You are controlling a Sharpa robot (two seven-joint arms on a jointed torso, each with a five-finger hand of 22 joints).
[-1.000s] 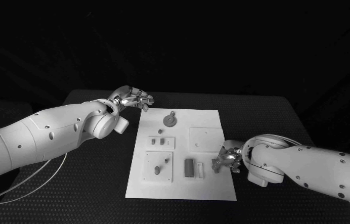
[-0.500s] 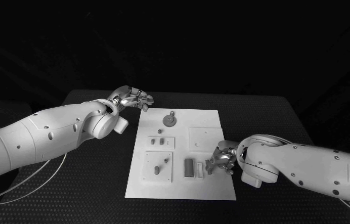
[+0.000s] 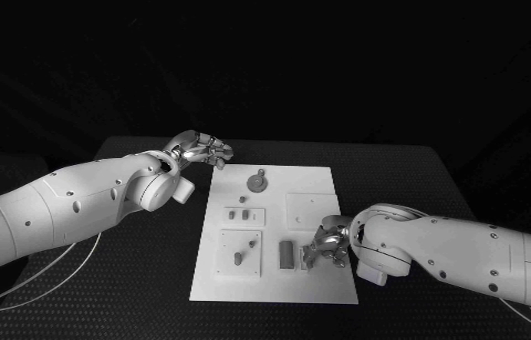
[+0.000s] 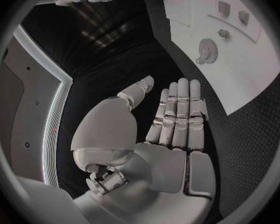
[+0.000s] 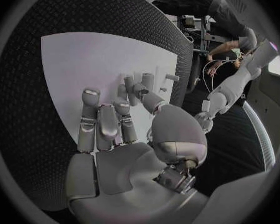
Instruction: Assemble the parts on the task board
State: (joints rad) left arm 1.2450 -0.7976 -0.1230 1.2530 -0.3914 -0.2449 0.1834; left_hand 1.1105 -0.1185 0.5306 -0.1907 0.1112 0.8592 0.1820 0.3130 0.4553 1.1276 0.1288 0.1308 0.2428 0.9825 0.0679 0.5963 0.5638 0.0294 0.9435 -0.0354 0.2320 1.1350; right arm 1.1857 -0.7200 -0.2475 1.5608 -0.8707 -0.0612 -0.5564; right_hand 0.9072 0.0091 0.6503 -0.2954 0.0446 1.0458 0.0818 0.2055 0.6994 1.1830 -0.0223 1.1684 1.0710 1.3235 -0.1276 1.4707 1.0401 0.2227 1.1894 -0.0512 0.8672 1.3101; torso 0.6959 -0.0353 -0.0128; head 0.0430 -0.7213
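The white task board (image 3: 315, 183) lies mid-counter (image 3: 420, 171), with bare black surface showing along its left and right edges. The right robot hand (image 3: 328, 245) hovers over the board's right half, fingers closed on a small grey block, just beside an upright dark part (image 3: 288, 254) near the front edge. The left robot hand (image 3: 202, 150) sits off the board's far left corner, fingers straight, empty, near the round part (image 3: 257, 181).

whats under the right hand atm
The right hand hangs over the task board, beside a dark upright part and a pale strip. The fingers cover the board below them, so anything there is hidden.
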